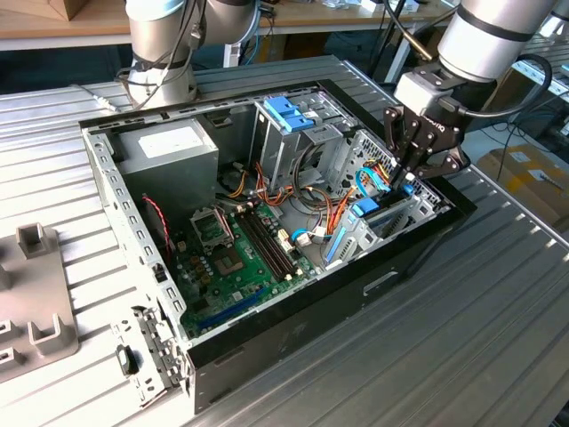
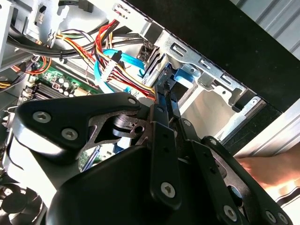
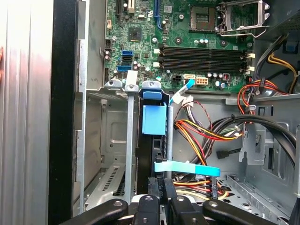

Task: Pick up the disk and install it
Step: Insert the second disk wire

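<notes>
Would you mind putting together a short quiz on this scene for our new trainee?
1. True or false: the gripper hangs over the grey power-supply box.
2. The plastic on the disk is: A red, B blue, C green.
3. Fill in: the computer case lies open on a ribbed metal ____.
Key: 1 false, it is at the drive bay; 2 B; 3 table.

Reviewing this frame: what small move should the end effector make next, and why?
Probably a short push deeper into the drive bay: the end effector is shut on the disk, which stands on edge between the bay's metal rails. Whether it is fully seated cannot be told.
</notes>
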`<state>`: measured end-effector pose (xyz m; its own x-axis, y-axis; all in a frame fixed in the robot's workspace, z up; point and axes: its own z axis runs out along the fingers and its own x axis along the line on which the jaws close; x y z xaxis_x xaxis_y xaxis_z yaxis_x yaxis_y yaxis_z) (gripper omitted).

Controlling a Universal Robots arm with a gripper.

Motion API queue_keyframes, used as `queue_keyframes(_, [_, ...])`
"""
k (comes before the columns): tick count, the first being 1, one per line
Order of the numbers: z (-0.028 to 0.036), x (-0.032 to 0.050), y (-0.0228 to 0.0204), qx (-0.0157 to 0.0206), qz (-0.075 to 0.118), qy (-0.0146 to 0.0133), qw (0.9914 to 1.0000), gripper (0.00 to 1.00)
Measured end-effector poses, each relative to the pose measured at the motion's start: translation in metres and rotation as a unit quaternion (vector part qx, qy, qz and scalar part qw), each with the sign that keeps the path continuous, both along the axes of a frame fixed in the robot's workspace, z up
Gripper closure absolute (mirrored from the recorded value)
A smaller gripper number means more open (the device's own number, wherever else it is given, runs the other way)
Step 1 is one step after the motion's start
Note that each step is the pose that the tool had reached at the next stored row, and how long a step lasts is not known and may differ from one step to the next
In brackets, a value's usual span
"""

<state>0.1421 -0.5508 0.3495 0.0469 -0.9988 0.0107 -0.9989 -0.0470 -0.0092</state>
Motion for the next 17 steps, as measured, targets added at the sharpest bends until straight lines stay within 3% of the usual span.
queue_keyframes(17, [-0.0062,-0.0008,-0.0002,0.0,0.0,0.0,1.0,0.84])
